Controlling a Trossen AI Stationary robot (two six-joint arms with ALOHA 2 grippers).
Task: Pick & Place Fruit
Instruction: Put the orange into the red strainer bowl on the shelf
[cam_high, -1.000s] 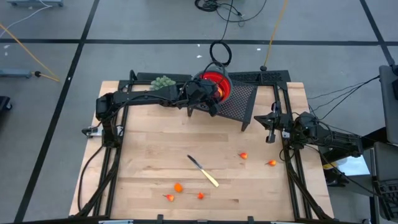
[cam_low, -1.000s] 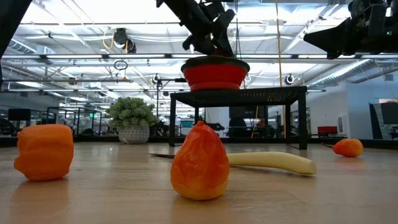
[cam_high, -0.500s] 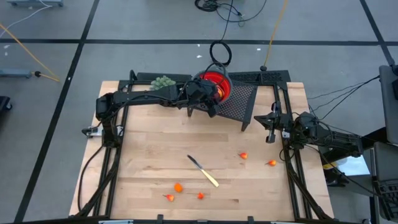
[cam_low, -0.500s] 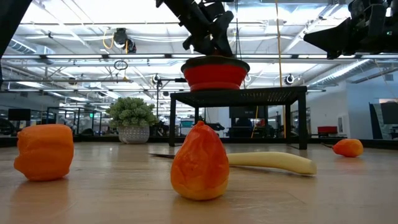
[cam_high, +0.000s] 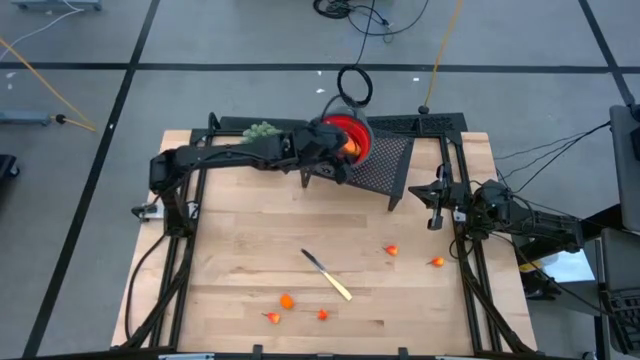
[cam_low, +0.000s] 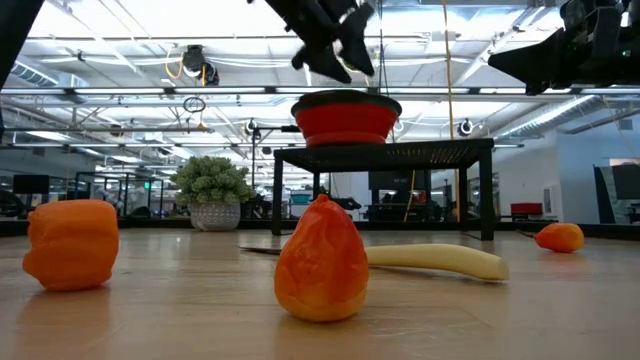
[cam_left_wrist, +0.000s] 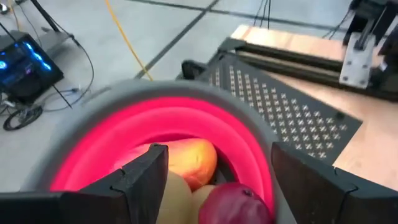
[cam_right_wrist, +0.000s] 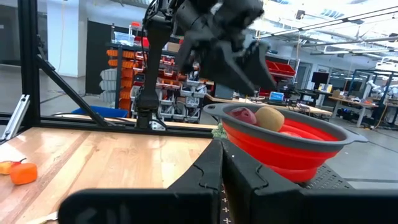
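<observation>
Left gripper (cam_left_wrist: 211, 180) hangs spread and empty just above red bowl (cam_high: 352, 135) on far rack. Right gripper (cam_right_wrist: 221, 180) waits at right edge, fingers together. Five orange fruit bits (cam_high: 287, 301) lie near the knife (cam_high: 328, 274); probably light, stiff plastic, so pinch across middle.

You're looking at a robotics lab or industrial workshop floor. From above, the wooden table (cam_high: 250, 240) sits inside a black metal frame (cam_high: 440, 125) on grey concrete marked with dark tape lines, cables (cam_high: 352, 85) trailing across it. Level with the tabletop, you've got a high ceiling with strip lights and ducting (cam_low: 190, 62). Past the right wrist: shelving with orange bins (cam_right_wrist: 115, 68), workbenches with monitors (cam_right_wrist: 277, 96).
</observation>
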